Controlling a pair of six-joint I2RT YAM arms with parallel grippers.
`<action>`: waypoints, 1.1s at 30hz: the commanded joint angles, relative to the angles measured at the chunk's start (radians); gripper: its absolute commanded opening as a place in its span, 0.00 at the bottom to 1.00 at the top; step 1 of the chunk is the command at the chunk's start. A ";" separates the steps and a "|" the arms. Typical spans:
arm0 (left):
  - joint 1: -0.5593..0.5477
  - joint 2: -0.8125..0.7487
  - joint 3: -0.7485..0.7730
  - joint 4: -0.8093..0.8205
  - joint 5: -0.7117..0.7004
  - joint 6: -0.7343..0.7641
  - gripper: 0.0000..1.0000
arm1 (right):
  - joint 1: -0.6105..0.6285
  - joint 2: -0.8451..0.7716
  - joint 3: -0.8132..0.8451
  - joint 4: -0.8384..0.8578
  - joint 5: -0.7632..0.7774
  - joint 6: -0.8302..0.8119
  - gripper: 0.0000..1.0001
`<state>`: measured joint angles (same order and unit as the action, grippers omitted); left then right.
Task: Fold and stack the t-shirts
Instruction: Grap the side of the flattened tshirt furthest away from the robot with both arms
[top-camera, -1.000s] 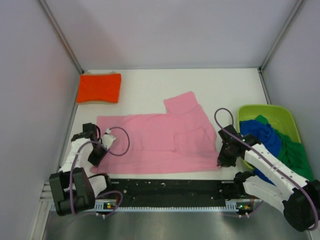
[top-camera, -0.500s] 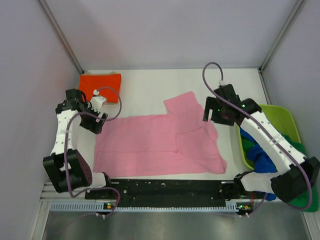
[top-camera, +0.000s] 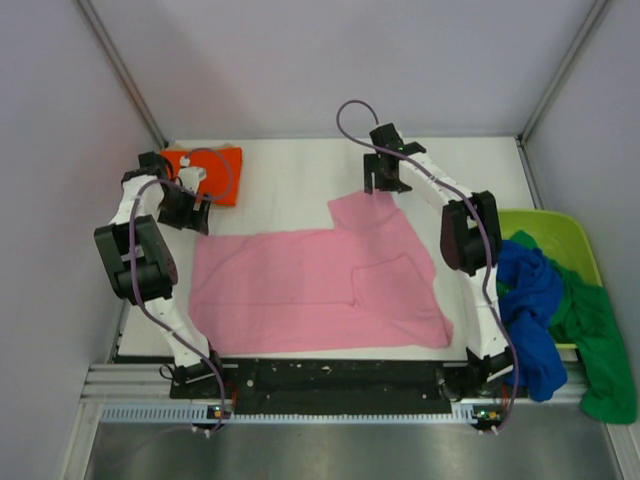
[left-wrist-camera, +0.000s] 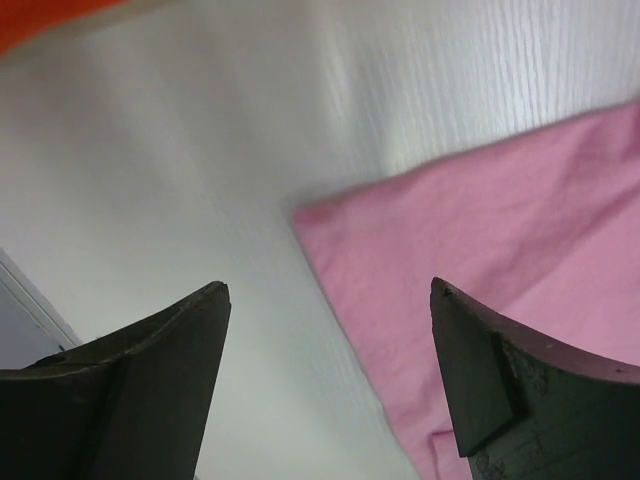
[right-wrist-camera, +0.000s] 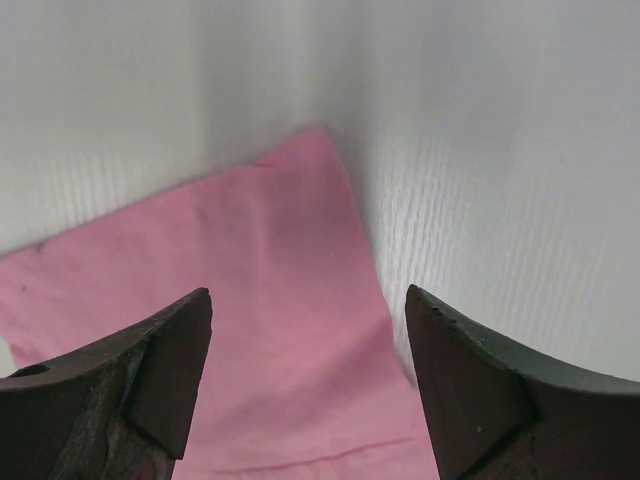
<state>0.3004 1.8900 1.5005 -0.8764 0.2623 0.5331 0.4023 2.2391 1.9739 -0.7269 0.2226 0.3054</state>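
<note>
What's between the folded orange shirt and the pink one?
Bare white table, per the left wrist view; the left gripper hovers above it.

Overhead, 2 wrist close-ups; shared t-shirt (top-camera: 300, 290)

Pink t-shirt (top-camera: 300, 290): spread flat mid-desk (top-camera: 290, 170), one sleeve pointing far, right part creased with a layer doubled over (not yet folded up).
Orange-red t-shirt (top-camera: 218, 165): folded rectangle, far left corner.
Royal blue t-shirt (top-camera: 525, 290) and dark green t-shirt (top-camera: 590, 320): crumpled together, spilling out of the lime-green tub (top-camera: 545, 225) at right, trailing near.
</note>
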 joint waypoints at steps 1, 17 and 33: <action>0.011 0.087 0.102 -0.042 0.038 -0.018 0.85 | -0.033 0.092 0.155 0.007 -0.012 0.015 0.77; 0.022 0.205 0.093 -0.009 0.063 -0.016 0.81 | -0.028 0.312 0.255 0.055 -0.281 0.055 0.42; 0.026 0.074 -0.054 0.094 0.241 -0.024 0.00 | -0.025 -0.089 -0.027 0.079 -0.405 0.014 0.00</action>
<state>0.3202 2.0502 1.4937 -0.8021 0.4370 0.5003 0.3626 2.3909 2.0533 -0.6624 -0.1207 0.3340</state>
